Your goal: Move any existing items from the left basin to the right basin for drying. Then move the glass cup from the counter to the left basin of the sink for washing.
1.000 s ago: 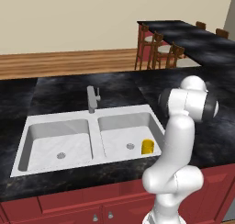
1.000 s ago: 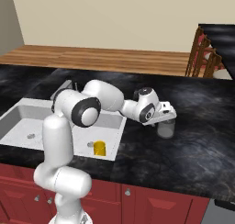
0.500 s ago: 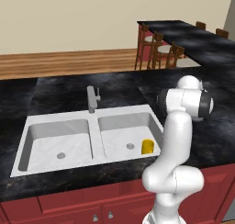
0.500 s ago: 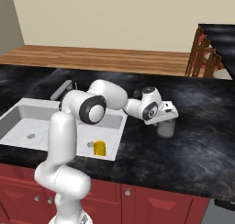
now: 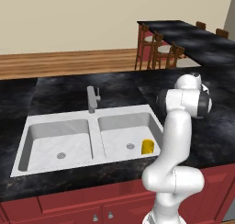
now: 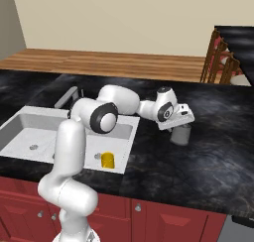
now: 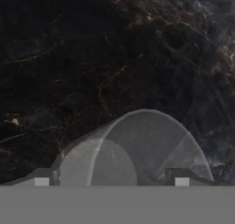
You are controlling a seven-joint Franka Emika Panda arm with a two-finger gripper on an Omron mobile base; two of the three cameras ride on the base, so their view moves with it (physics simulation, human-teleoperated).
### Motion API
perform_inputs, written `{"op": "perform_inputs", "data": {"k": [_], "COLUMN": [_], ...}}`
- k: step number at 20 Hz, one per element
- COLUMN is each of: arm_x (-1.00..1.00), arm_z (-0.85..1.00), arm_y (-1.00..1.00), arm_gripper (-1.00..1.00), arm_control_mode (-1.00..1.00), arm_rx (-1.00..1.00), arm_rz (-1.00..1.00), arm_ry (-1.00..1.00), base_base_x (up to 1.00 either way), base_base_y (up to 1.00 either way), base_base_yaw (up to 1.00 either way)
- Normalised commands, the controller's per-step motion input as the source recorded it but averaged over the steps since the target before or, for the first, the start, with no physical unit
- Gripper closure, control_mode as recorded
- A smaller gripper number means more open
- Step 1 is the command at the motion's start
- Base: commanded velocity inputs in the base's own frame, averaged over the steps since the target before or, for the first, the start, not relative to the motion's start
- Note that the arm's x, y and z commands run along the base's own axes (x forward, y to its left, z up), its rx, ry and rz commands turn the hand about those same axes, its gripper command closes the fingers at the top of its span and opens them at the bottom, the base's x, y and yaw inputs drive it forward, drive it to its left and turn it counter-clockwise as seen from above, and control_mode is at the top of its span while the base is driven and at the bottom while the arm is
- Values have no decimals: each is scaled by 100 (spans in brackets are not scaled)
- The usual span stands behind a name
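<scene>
Since a second earlier, the arm had reached further right and raised its hand with the glass cup in it, while the yellow cup stayed put.

From the left base view, the white arm rose at the right, its bulky dark-jointed elbow blocking the hand. The pale double sink (image 5: 92,140) sat sunk in the glossy black marbled counter (image 5: 59,87). The left basin (image 5: 57,145) held only its drain; the opaque yellow cup (image 5: 148,146) stood upright in the right basin (image 5: 126,138), so the first step looked done.

From the right base view, the gripper (image 6: 179,123) hung directly above the glass cup (image 6: 181,134), a small greyish cylinder held tilted in its fingers well right of the sink.

From the hand view, the cup's round see-through rim (image 7: 137,149) sat between the two dark fingertips (image 7: 41,178), which stood wide apart on either side, already gripping its smooth wall.
</scene>
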Motion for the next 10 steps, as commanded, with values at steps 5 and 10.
{"op": "perform_inputs", "data": {"k": [5,10], "arm_x": [-1,-5], "arm_z": [-26,-13], "arm_y": [0,0], "arm_gripper": [100,100], "arm_control_mode": [-100,-100], "arm_rx": [0,0], "arm_rz": [1,1], "arm_ry": [2,0], "base_base_x": [0,0], "base_base_y": [0,0], "base_base_yaw": [0,0]}}
